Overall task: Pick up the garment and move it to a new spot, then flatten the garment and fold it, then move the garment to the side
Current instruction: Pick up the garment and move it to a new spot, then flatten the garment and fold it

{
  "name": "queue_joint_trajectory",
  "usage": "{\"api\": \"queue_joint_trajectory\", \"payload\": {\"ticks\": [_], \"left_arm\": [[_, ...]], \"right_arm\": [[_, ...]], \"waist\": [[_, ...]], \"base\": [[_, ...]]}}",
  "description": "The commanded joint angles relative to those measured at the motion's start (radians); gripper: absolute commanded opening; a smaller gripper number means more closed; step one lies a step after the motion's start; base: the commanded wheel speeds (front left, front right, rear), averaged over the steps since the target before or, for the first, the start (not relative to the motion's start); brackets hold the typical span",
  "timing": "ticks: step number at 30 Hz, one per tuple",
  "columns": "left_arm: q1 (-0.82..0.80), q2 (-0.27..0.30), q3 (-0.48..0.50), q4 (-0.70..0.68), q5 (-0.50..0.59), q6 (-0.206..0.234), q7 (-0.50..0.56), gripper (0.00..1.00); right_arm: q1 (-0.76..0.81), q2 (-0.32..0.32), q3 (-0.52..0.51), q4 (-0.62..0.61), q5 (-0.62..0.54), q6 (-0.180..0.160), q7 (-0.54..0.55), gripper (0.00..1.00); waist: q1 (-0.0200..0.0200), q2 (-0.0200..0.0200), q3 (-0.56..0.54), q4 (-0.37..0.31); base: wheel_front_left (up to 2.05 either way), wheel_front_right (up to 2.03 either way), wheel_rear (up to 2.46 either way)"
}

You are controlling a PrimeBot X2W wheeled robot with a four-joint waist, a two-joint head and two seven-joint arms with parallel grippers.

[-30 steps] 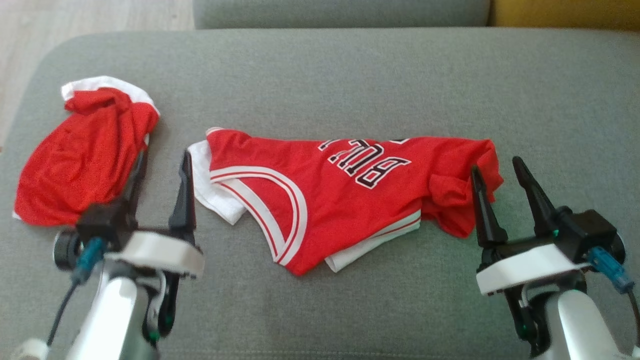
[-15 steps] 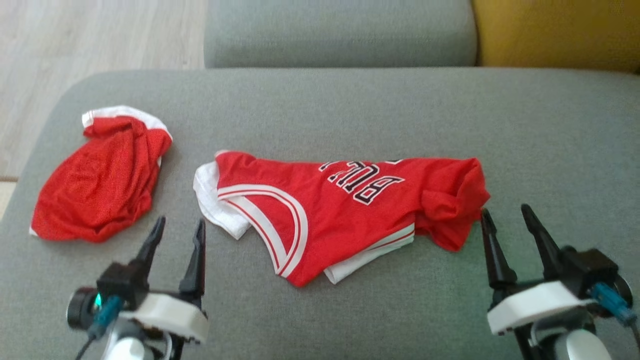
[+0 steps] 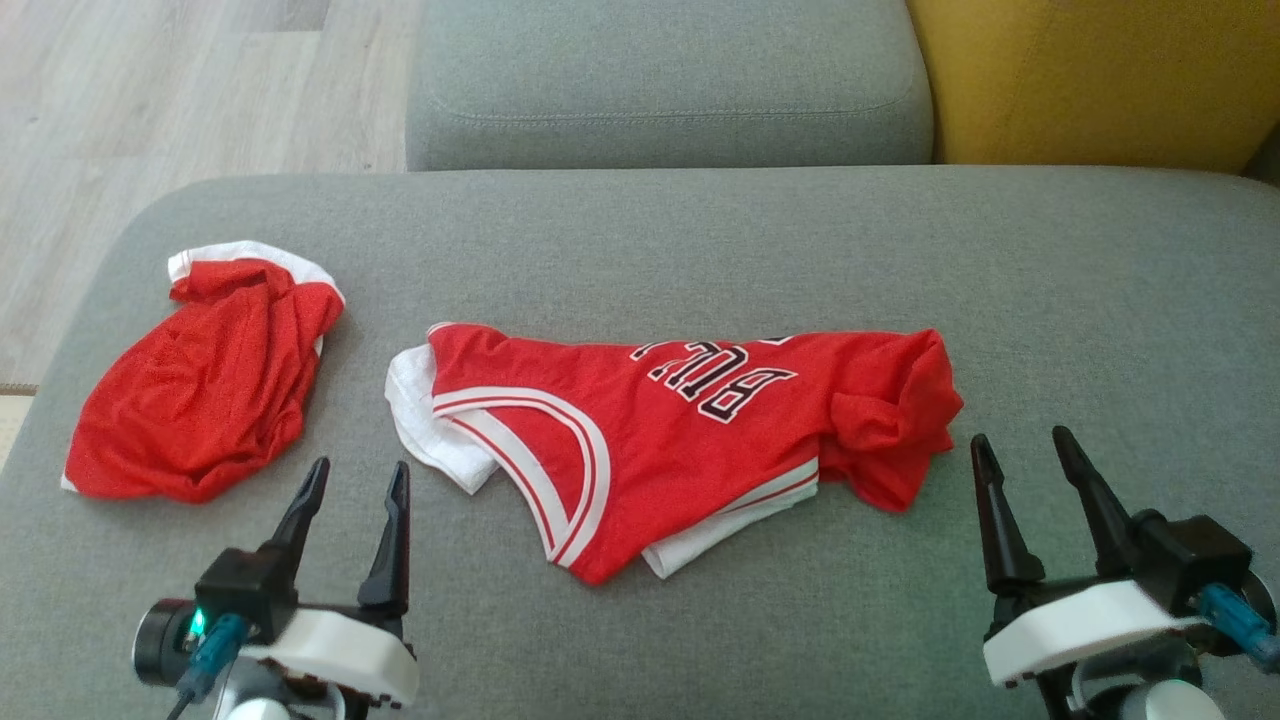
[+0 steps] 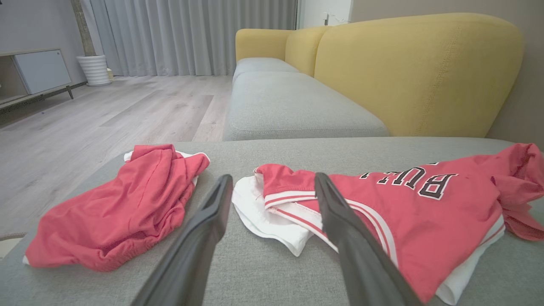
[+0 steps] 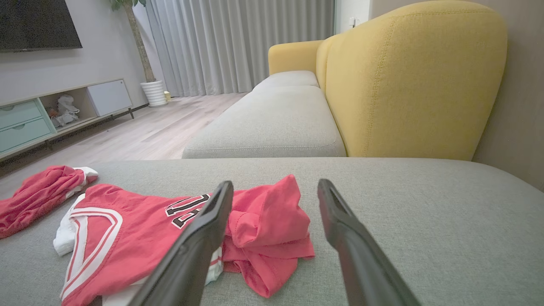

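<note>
A red jersey (image 3: 680, 440) is lying crumpled mid-cushion on a grey sofa (image 3: 700, 250) — a second red garment (image 3: 200, 400) is sitting off to its left. The left gripper (image 3: 360, 465) and right gripper (image 3: 1019, 437) are hovering near the jersey's ends, jaws wide, empty.

The jersey (image 3: 690, 430) lay mid-frame on the seat cushion (image 3: 700, 240), with a crumpled garment (image 3: 200, 400) apart from it at the left. The left gripper (image 3: 360, 465) sat at lower left, below the gap between them. The right gripper (image 3: 1019, 435) sat at lower right, just beside the jersey's right end. A second cushion (image 3: 660, 90) lay behind at top centre, and the floor (image 3: 150, 100) at upper left.
</note>
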Motion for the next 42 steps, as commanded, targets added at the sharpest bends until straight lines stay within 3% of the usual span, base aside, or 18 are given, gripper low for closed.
{"api": "queue_joint_trajectory", "payload": {"ticks": [1,25,31,35,42], "left_arm": [[-0.036,0.019,0.034,-0.040,0.005,0.008,-0.012,1.00],[-0.066,0.016,0.028,-0.049,0.017,-0.001,-0.012,1.00],[-0.135,0.001,0.018,-0.066,0.031,-0.017,-0.012,1.00],[-0.198,-0.028,0.011,-0.075,0.044,-0.035,-0.012,1.00],[-0.237,-0.070,0.017,-0.075,0.060,-0.051,-0.012,1.00]], "right_arm": [[-0.019,-0.005,0.021,-0.041,0.007,0.008,-0.002,1.00],[-0.029,-0.005,0.046,-0.034,0.004,0.008,0.009,1.00],[-0.100,-0.005,0.230,0.045,-0.033,0.008,0.077,1.00],[-0.203,-0.005,0.396,0.177,-0.046,0.008,0.117,1.00],[-0.314,-0.005,0.541,0.342,-0.060,0.008,0.137,1.00]], "waist": [[0.0001,0.0000,0.000,-0.001],[0.0001,0.0000,0.022,0.016],[0.0001,0.0000,0.089,0.078],[0.0001,0.0000,0.143,0.150],[0.0001,0.0000,0.183,0.225]], "base": [[0.00,0.00,0.00],[0.00,0.00,0.00],[0.00,0.00,0.00],[0.00,0.00,0.00],[0.00,0.00,0.00]]}}
